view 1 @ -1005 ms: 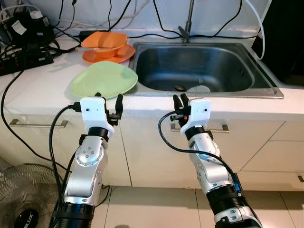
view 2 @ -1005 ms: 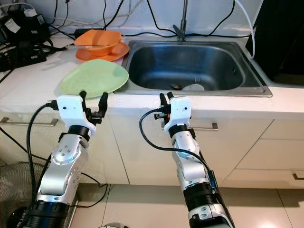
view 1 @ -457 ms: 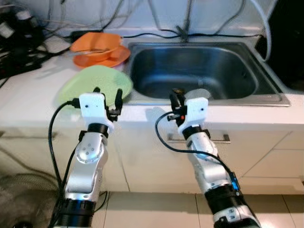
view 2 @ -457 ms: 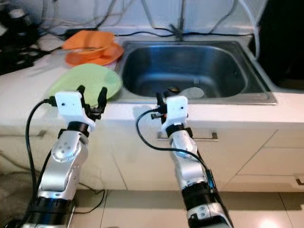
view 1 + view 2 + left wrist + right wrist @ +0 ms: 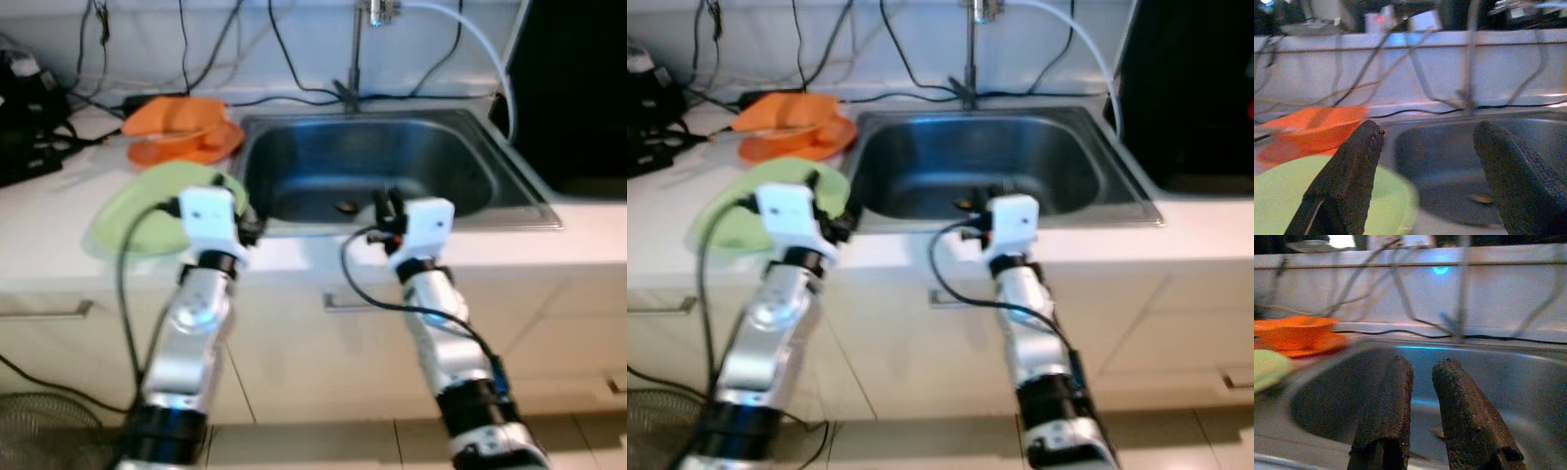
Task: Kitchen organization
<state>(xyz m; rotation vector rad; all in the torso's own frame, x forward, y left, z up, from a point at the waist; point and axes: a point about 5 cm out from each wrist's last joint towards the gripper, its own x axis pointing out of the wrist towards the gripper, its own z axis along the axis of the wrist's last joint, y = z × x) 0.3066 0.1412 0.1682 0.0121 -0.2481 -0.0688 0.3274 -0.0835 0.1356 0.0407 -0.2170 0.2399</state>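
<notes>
We see a white worktop running across the scene, with a steel sink sunk into it and a tap rising behind the basin. A light green plate lies on the worktop just beside the sink's left rim, and behind it, near the wall, orange dishes sit stacked. Dark cables trail along the back wall.

Our left end effector hovers at the worktop's front edge, over the near rim of the green plate, its fingers spread wide apart. Our right end effector is raised at the sink's front rim with its fingers close together, a narrow gap between them, holding nothing.

The wrist views add a small brownish scrap on the basin floor, blurred in the head views. The basin itself lies open ahead of the right end effector.
</notes>
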